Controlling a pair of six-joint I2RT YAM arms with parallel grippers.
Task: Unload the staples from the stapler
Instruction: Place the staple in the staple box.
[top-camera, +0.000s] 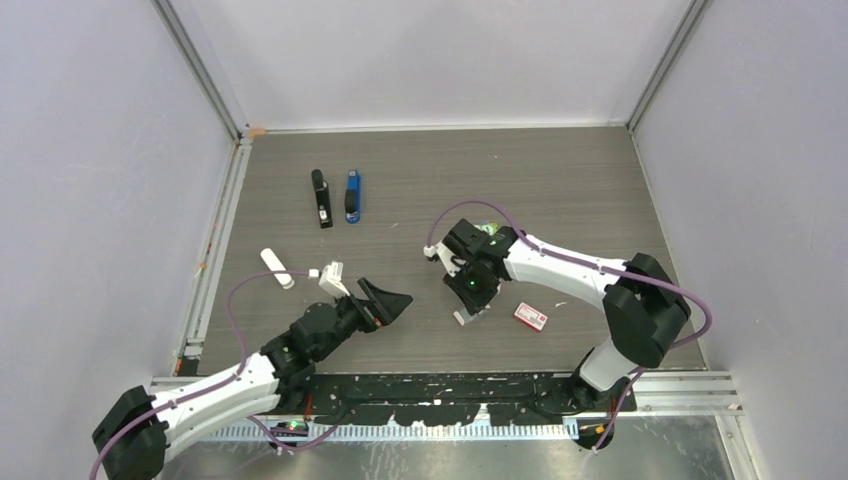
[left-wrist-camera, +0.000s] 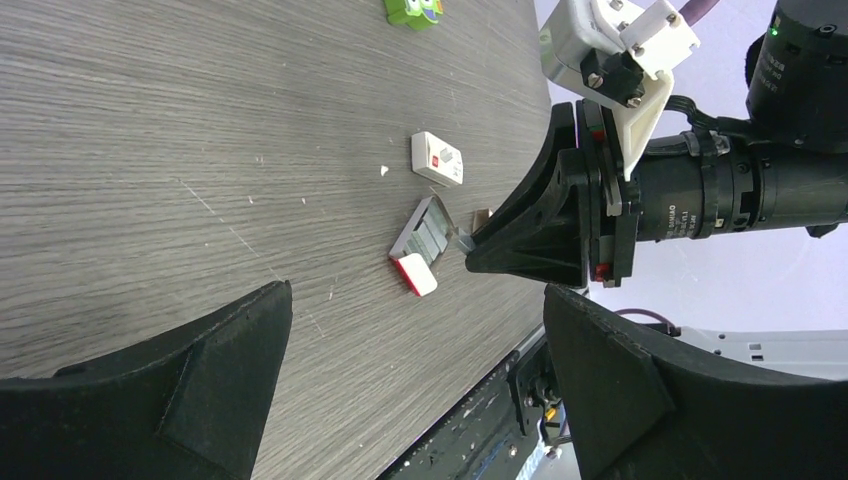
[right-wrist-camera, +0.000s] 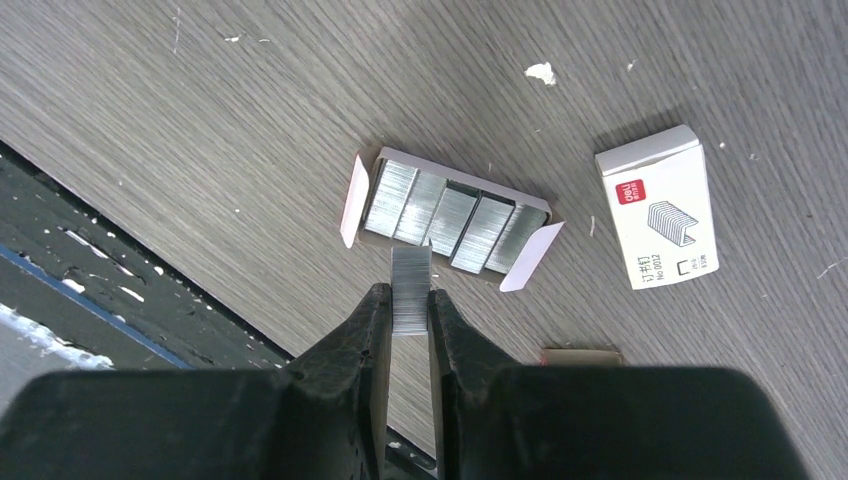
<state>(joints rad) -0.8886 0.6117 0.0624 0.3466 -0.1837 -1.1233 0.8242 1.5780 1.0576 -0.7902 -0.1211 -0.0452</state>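
I record the right gripper (right-wrist-camera: 410, 310) nearly closed, pinching a short, ribbed, silvery strip of staples (right-wrist-camera: 411, 280) above the grey wood-grain tabletop (right-wrist-camera: 250, 90), by its near edge. Just beyond lies an open card tray (right-wrist-camera: 353, 200) of similar strips, with a white box (right-wrist-camera: 657, 205) beside it. The held strip runs along the fingers, free end toward the tray. The left gripper (left-wrist-camera: 415, 295) gapes wide, empty.

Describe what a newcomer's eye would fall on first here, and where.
The right end effector pinches a strip of staples at the edge of an open box of more strips, near the table's front edge. A black stapler and a blue stapler lie side by side at the far side, while the left end effector gapes empty.
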